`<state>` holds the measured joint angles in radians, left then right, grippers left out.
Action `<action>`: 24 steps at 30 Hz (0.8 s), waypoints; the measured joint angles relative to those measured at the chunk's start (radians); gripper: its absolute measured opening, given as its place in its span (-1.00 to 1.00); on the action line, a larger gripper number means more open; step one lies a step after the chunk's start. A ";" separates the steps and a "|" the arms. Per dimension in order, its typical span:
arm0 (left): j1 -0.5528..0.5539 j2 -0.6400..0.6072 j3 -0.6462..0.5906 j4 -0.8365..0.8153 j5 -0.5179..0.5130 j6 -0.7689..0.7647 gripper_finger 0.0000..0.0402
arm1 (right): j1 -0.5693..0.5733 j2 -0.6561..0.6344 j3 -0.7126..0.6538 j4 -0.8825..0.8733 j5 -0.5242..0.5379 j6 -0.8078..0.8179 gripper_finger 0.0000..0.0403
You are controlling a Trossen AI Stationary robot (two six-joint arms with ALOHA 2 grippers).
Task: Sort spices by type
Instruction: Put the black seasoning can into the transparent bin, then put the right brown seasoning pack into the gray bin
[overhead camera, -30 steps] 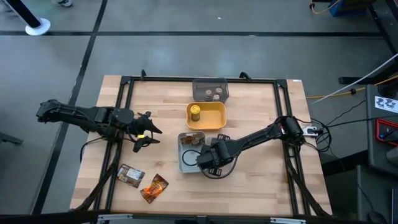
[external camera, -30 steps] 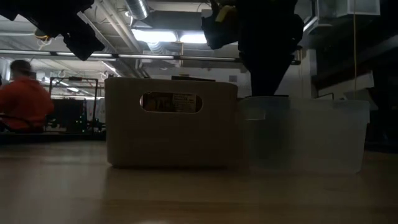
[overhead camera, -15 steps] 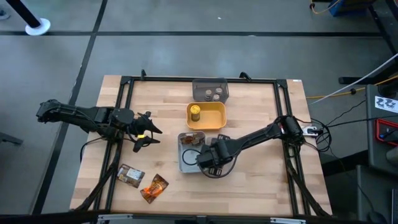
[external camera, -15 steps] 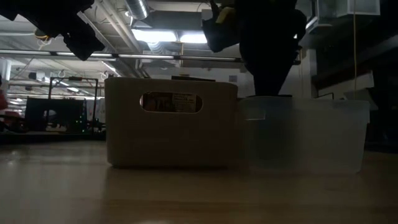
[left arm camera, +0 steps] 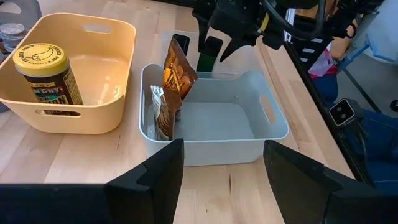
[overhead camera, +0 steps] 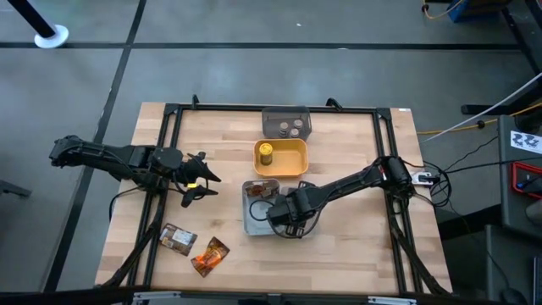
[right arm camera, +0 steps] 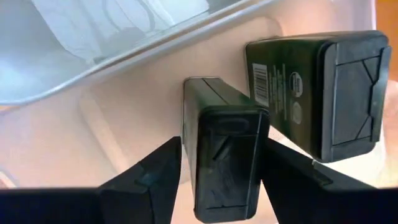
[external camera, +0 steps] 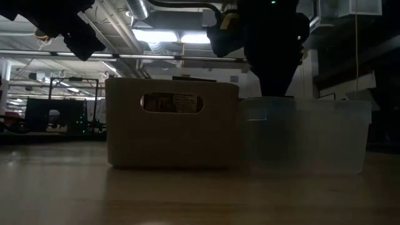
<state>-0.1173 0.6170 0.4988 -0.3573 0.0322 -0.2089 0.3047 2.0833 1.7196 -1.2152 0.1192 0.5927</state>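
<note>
Two dark grey boxes stand in the clear tray [overhead camera: 298, 227]: one [right arm camera: 224, 155] between the fingers of my right gripper [overhead camera: 292, 216], the other [right arm camera: 317, 93] beside it. My right gripper points down and is open. My left gripper [overhead camera: 199, 178] hovers open over the table's left side, touching nothing. Foil packets [left arm camera: 171, 87] stand in the pale-blue tray [left arm camera: 273, 124]. The yellow-lidded jar [left arm camera: 46, 74] stands in the yellow tray [overhead camera: 292, 161]. Three tiny round jars [overhead camera: 290, 129] sit in the grey tray [overhead camera: 275, 119]. A brown packet [overhead camera: 178, 240] and an orange packet [overhead camera: 210, 256] lie on the table. My right gripper's fingers come from above, on either side of the dark box's upper end [right arm camera: 224, 130]. A pale strip shows between one finger [right arm camera: 149, 180] and the box. I cannot tell whether the other finger [right arm camera: 292, 180] touches it. The box stands upright in the clear tray.
The four trays crowd the table's middle and far side. In the low view the pale-blue tray [external camera: 172, 122] and the clear tray [external camera: 306, 134] stand side by side. Bare wood lies along the near edge and the right side. A black frame [overhead camera: 169, 152] borders the tabletop.
My right gripper has tipped a little over the clear tray without leaving its place. A person in an orange top, in the room behind, has gone out of the low view.
</note>
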 joint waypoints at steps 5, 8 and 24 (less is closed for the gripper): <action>0.000 0.000 0.000 0.000 0.000 0.000 0.02 | 0.001 0.000 0.029 -0.067 0.003 0.001 0.02; 0.000 0.000 0.000 0.000 0.000 0.000 0.02 | 0.002 -0.001 0.072 -0.113 0.029 0.003 0.02; 0.000 0.000 0.000 0.000 0.000 -0.003 0.02 | 0.003 -0.001 0.321 -0.359 0.053 0.030 0.02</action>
<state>-0.1169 0.6170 0.4988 -0.3569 0.0322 -0.2121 0.3080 2.0820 2.0408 -1.5743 0.1726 0.6224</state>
